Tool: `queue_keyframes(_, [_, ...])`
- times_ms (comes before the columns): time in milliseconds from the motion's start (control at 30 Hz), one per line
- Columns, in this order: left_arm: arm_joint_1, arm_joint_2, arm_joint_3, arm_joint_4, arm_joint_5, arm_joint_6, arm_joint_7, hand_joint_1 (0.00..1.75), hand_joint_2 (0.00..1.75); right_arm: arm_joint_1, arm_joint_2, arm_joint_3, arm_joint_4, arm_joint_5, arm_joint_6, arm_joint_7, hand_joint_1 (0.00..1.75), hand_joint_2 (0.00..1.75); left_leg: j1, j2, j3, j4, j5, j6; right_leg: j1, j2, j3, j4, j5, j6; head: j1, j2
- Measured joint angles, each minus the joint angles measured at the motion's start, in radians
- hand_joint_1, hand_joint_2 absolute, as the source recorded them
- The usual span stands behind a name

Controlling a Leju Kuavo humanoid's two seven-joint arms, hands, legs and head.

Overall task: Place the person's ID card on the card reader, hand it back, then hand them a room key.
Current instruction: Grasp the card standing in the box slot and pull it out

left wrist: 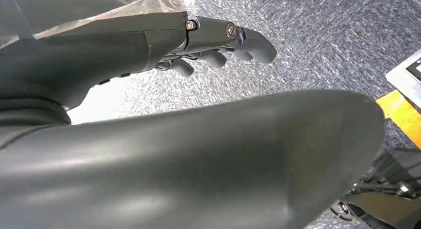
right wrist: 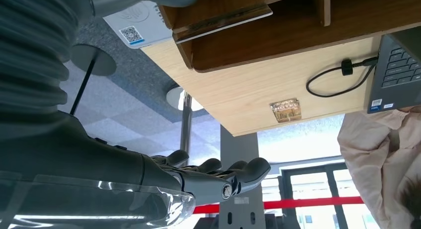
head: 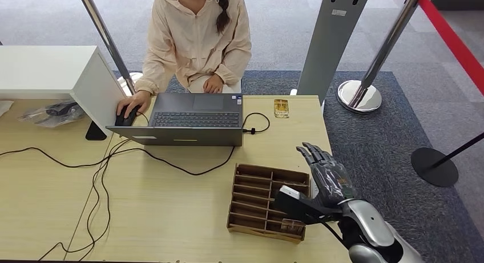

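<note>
My right hand (head: pixel 326 174) is up over the right edge of the counter (head: pixel 171 217), fingers stretched out straight and slightly apart, nothing in it. From the right wrist view I can see those fingers (right wrist: pixel 218 174) extended in a row with no card between them. The left hand (left wrist: pixel 218 45) shows up in the left wrist view hanging over grey carpet, fingers extended and holding nothing that I can see.

The ID card (head: pixel 281 108) is lying flat on the far side of the counter, just right of the laptop (head: pixel 191 119) and close to the person's edge. In the right wrist view it's the small gold-ish rectangle (right wrist: pixel 286 110) on the wood, well apart from my hand. The wooden slotted tray (head: pixel 265 201) sits right next to my right hand, touching or nearly so, with a card (head: pixel 291 224) in one of its near compartments. There's a white card reader (right wrist: pixel 139 24) with a QR code by the tray's corner.

The person (head: pixel 197 37) in a beige jacket sits across the counter, one hand on a mouse (head: pixel 126 116), the other near the laptop's back edge. A black cable (head: pixel 254 123) loops out of the laptop's right side.
</note>
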Motion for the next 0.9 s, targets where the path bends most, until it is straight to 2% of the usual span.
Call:
queue_keyframes(233, [0.000,0.000,0.000,0.000,0.000,0.000,0.000,0.00,0.00,0.007,0.005,0.000,0.017,-0.004,-0.015,-0.001,0.68,1.75,0.000,0.000,0.000,0.000,0.000,0.000,0.000,0.000,0.000,0.000,0.000,0.000,0.000,0.000])
queue_keyframes(300, [0.000,0.000,0.000,0.000,0.000,0.000,0.001,0.00,0.00,0.009,0.007,0.000,0.022,-0.006,-0.019,-0.001,0.72,1.75,0.000,0.000,0.000,0.000,0.000,0.000,0.000,0.000,0.000,0.000,0.000,0.000,0.000,0.000])
queue_keyframes(900, [0.000,0.000,0.000,0.000,-0.003,0.000,0.006,0.00,0.00,0.016,0.018,0.000,0.045,-0.018,-0.035,-0.002,0.71,1.75,0.000,0.000,-0.001,0.000,0.000,0.000,0.000,0.000,-0.001,0.000,0.000,0.000,0.000,0.000])
